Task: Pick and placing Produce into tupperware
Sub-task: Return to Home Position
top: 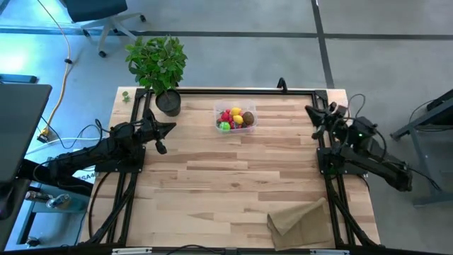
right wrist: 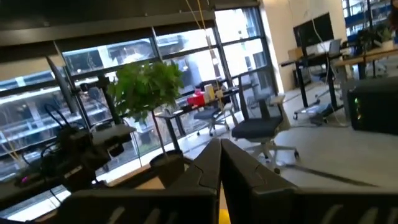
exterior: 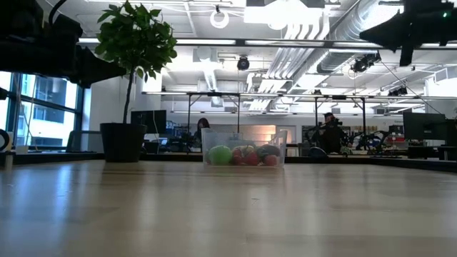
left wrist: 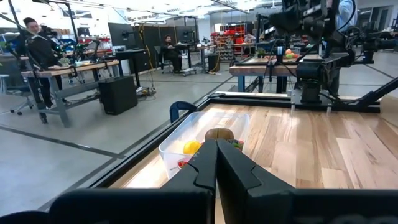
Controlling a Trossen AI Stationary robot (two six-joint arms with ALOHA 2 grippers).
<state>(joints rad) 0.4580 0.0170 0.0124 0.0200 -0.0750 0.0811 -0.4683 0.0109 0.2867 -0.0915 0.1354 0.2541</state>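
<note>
Looking down on the table [top: 233, 177], I find the tupperware [top: 236, 117] standing close to the far edge, roughly midway between the two arms and touched by neither. Inside it lie the yellow lemons [top: 236, 111], a green lime [top: 225, 126], a brown kiwi [left wrist: 219, 134] and some red berries [top: 226, 115], all bunched together. My left gripper [top: 168, 128] hangs over the left side of the table, on the near side of the potted plant [top: 157, 60], its fingers pressed together on nothing and pointing toward the tupperware. My right gripper [top: 311, 112] hangs over the far right side, well apart from the tupperware, its fingers likewise pressed together and empty. The plant stands at the far left corner. A brown paper bag [top: 297, 216] lies flat near the near right corner.
</note>
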